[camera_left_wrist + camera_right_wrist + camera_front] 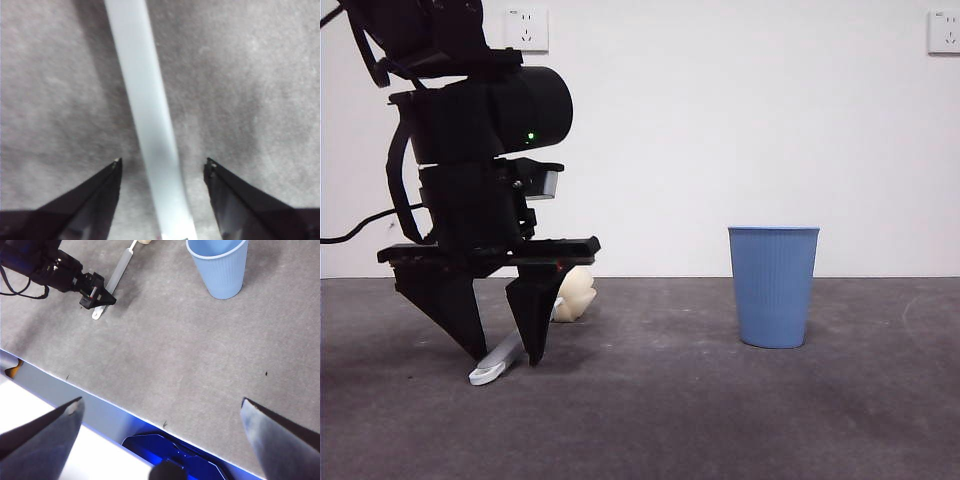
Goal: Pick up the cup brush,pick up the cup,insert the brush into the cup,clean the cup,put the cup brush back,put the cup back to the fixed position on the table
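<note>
1. Left gripper (505,355): lowered to the table (720,420), jaws spread apart and straddling the handle of the cup brush (505,352). In the left wrist view one black jaw stands on each side of the pale handle (150,130), with bare table showing between each jaw and the handle; no contact is visible. Jaw tips are at or just above the surface.

2. Cup brush: lies flat on the table. The white looped tip (485,374) pokes out just past the jaws toward the near edge; the cream-yellow sponge head (576,292) lies beyond the jaws toward the far edge, partly hidden behind one jaw in the front view.

3. Cup (773,286): blue, ribbed, upright, mouth open upward, well apart from the brush and the left gripper. The right wrist view shows it (218,267) empty and standing alone.

4. Right gripper (160,415): held high over the near edge of the table, jaws wide open, holding nothing, well apart from cup and brush. Its camera also sees the left gripper (95,297) over the brush handle (117,275).

5. Table: dark grey matte, faint pale scuffs.
</note>
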{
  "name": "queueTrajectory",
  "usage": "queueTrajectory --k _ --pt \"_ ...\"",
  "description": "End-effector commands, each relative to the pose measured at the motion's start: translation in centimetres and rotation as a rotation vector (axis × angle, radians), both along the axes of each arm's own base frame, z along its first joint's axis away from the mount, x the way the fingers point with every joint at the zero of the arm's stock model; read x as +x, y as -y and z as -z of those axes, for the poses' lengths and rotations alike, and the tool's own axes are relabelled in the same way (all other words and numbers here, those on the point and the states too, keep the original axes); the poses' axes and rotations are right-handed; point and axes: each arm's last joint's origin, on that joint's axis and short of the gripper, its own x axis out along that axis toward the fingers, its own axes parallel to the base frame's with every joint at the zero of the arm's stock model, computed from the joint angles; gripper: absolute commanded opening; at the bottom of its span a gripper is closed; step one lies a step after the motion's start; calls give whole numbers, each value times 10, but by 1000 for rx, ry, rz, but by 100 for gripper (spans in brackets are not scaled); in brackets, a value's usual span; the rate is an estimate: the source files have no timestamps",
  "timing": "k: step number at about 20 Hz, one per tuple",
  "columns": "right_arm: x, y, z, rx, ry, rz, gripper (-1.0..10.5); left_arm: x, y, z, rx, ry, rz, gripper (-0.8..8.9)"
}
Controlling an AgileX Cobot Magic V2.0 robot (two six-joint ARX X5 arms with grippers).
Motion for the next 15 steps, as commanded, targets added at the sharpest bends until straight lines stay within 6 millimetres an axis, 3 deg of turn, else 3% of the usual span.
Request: queueTrajectory --k 1,6,9,15 --pt "0 0 -1 6 3 4 629 -2 4 14 -2 -61 -3 210" --pt "0 0 -1 6 3 4 629 -6 12 18 -11 -80 30 -11" --pt "0 0 -1 5 3 4 629 -8 11 10 -9 -67 55 -9" --pt "0 0 -1 8 1 5 626 -13 -5 -34 -61 38 57 -8"
